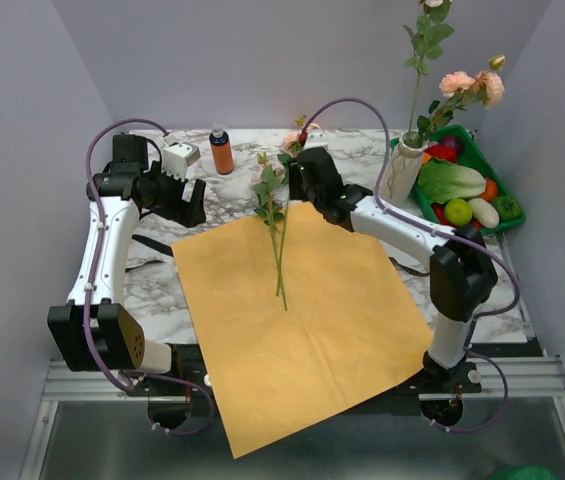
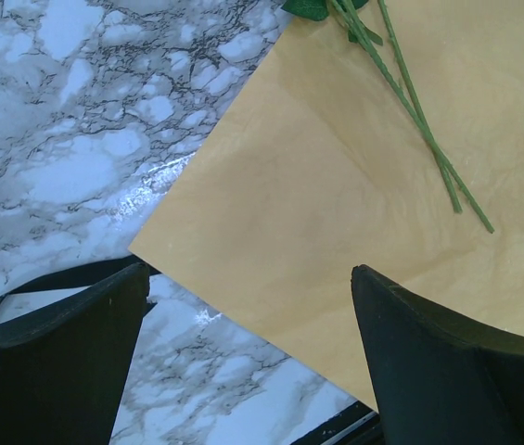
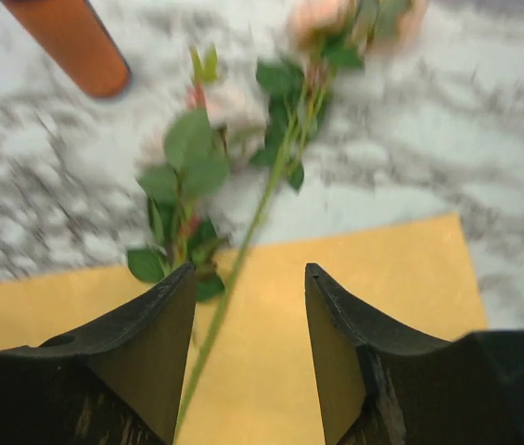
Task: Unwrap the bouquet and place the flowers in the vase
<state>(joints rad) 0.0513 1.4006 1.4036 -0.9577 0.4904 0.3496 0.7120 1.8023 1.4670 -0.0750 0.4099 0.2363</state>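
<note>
The bouquet lies unwrapped: its orange paper sheet (image 1: 302, 320) is spread flat on the marble table. Two leafy flowers (image 1: 278, 250) rest across its far part, with their pale rose heads (image 3: 229, 107) on the marble beyond the edge. My right gripper (image 1: 292, 172) hovers over the upper stems with its jaws open. One green stem (image 3: 252, 222) runs between the fingers, close to the left one, unpinched. The cream vase (image 1: 402, 172) at the right holds other roses (image 1: 459, 85). My left gripper (image 1: 194, 203) stands wide open over the sheet's left corner (image 2: 336, 185), holding nothing.
An orange bottle (image 1: 221, 150) stands at the back left. A green tray (image 1: 507, 215) of vegetables sits just right of the vase. A black ribbon (image 2: 67, 275) lies on the marble left of the sheet, whose near corner hangs over the table's front edge.
</note>
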